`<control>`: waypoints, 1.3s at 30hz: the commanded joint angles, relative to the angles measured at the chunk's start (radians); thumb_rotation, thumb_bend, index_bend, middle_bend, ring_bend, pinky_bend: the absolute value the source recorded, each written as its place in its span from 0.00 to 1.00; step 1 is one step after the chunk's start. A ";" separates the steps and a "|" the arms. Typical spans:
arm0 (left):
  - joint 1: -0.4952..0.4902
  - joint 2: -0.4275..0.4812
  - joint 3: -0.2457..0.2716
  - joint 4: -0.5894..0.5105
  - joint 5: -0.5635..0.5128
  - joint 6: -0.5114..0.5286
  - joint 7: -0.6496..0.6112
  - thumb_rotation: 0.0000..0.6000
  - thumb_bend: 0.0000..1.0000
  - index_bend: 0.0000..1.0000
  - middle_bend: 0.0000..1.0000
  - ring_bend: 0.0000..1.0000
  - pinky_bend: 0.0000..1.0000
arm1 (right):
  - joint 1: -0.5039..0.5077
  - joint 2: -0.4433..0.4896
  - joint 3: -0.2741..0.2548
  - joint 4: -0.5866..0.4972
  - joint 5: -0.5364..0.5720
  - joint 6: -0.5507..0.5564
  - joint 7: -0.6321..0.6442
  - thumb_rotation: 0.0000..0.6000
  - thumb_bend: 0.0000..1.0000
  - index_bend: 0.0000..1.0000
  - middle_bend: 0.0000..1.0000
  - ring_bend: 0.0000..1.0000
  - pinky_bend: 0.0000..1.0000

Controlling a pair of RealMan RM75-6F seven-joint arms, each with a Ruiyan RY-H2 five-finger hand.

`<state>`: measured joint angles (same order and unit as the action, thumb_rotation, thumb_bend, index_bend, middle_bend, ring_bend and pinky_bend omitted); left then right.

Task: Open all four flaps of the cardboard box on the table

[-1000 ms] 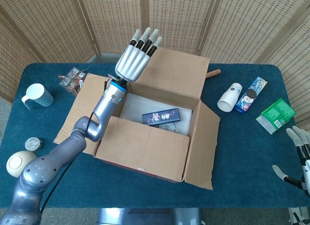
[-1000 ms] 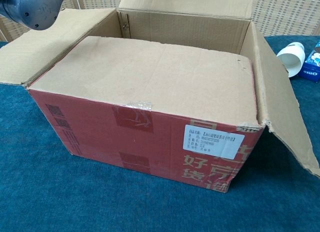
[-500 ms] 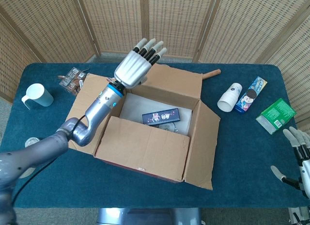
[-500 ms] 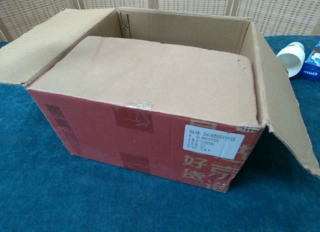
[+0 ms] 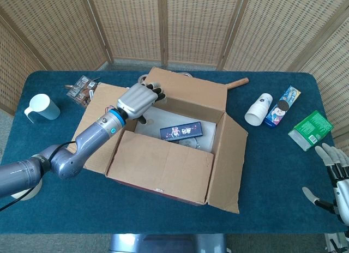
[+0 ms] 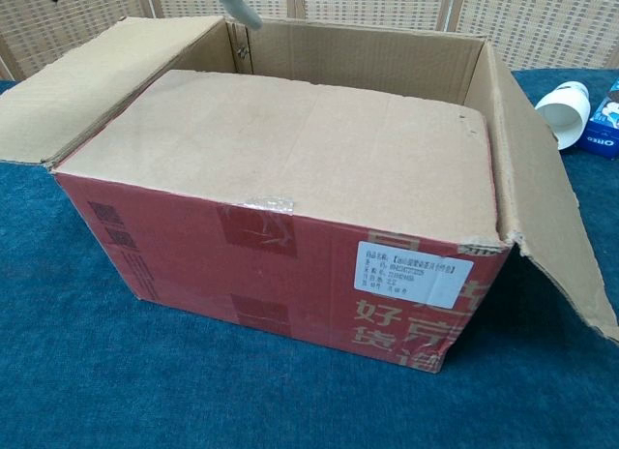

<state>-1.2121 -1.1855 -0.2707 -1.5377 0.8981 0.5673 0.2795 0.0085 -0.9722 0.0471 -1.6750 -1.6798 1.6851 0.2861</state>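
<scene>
Fingers of the left hand [image 5: 137, 100] are now curled in, nothing held; a second ago they were seen extended upright above the far flap [image 5: 188, 89]. The hand has been brought down from that raised position to just inside the box's far-left corner, close to the far flap's inner face; contact cannot be confirmed. In the chest view only one fingertip is caught at the top edge.

Right hand [image 5: 334, 179] is seen at the near right corner of the table [image 5: 272, 171], fingers apart, holding nothing, well apart from the box [image 5: 174, 149]. Little change is noted there.

The box sits mid-table. The left flap [image 5: 94, 122] is laid out flat, the right flap [image 5: 233, 160] is folded down outward, and the far flap is folded back outward. The near flap [image 6: 309, 144] is still folded inward over the opening, as shown by the chest view.

Judgement: three flaps can be counted as opened. The near flap is the remaining work. The lowered, curled hand suggests repositioning rather than a push; the near flap's free edge would have to be caught from inside and lifted toward the near edge of the table.
</scene>
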 commanded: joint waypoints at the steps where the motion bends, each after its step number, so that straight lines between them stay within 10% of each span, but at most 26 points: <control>1: -0.015 0.015 0.012 -0.032 -0.059 -0.043 -0.034 1.00 0.11 0.34 0.29 0.18 0.33 | 0.000 0.000 0.000 0.001 0.002 0.000 0.002 1.00 0.19 0.00 0.00 0.00 0.00; 39: -0.143 0.041 0.101 -0.059 -0.183 -0.259 -0.260 1.00 0.10 0.40 0.52 0.41 0.52 | 0.001 0.000 -0.003 0.003 -0.006 0.003 0.003 1.00 0.20 0.00 0.00 0.00 0.00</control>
<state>-1.3502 -1.1487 -0.1747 -1.5967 0.7179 0.3149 0.0257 0.0099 -0.9723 0.0441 -1.6717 -1.6855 1.6880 0.2892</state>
